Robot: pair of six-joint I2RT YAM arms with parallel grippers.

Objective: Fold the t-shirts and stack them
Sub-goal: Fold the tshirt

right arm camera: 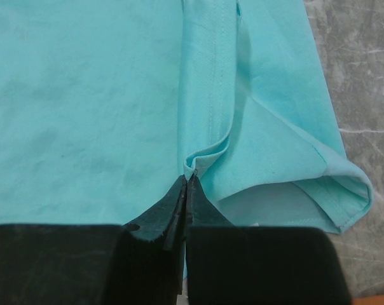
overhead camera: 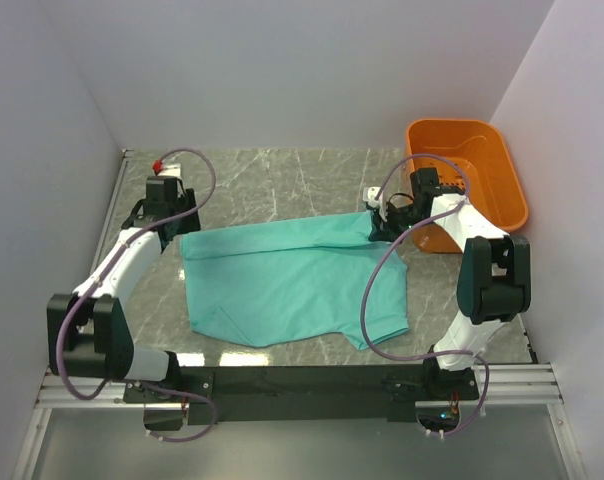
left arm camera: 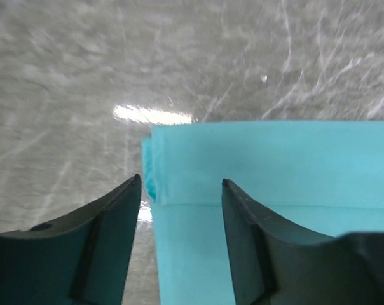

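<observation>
The teal t-shirt (overhead camera: 282,280) lies spread on the marble table, with its far edge folded over. My left gripper (overhead camera: 175,228) hovers at the shirt's far-left corner. In the left wrist view that gripper (left arm camera: 181,184) is open, and the folded corner of the t-shirt (left arm camera: 274,165) lies flat between and below its fingers. At the far-right corner, my right gripper (overhead camera: 380,222) is shut. In the right wrist view its tips (right arm camera: 187,176) pinch a small raised fold of the t-shirt (right arm camera: 84,95) beside a sleeve.
An orange plastic basket (overhead camera: 472,180) stands at the back right, close behind the right arm. White walls enclose the marble table (overhead camera: 282,180) on the left, far and right sides. Purple cables loop off both arms.
</observation>
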